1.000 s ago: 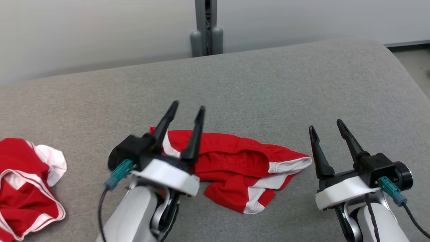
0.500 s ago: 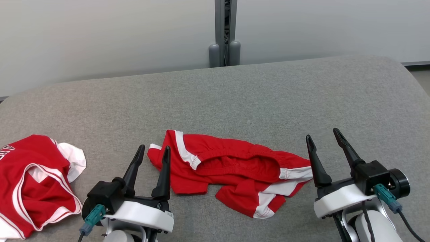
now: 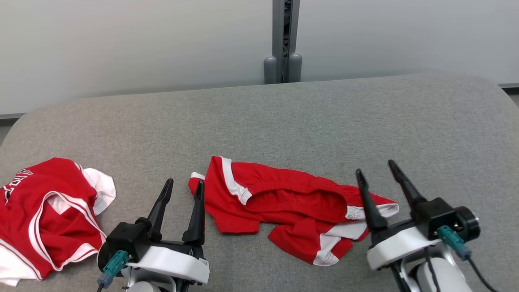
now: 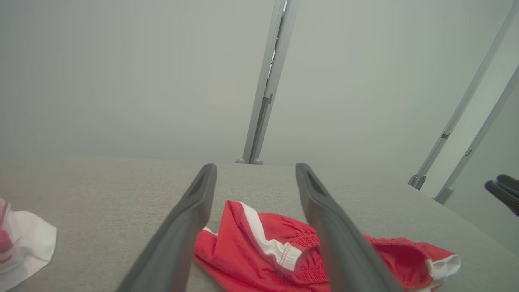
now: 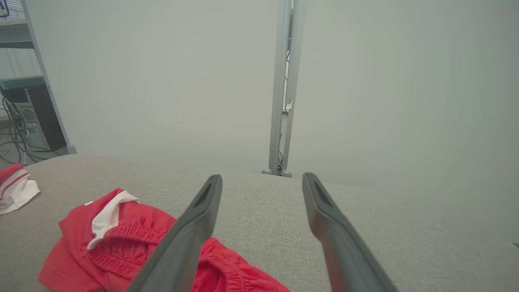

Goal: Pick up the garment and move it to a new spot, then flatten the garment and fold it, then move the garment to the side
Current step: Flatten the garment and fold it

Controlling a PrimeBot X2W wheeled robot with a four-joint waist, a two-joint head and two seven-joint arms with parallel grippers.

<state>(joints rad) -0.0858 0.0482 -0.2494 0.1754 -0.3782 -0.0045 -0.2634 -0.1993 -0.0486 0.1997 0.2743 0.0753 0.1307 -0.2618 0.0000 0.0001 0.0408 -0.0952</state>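
The garment, red shorts with white side stripes, lies crumpled in the middle of the grey table. My left gripper is open just off its left end, fingers pointing away from me and holding nothing. In the left wrist view the left gripper frames the garment's striped corner between its fingers. Open and empty too, my right gripper has its left finger in front of the garment's right end. In the right wrist view the garment lies to the lower left of the right gripper.
A second red and white piece, a jersey, lies bunched at the table's left edge. A grey post stands against the pale wall behind the table. The far half of the table is bare cloth.
The camera has shifted. My left gripper has drawn back from above the garment's left part to a spot beside its left end. The right gripper has edged in over the garment's right end.
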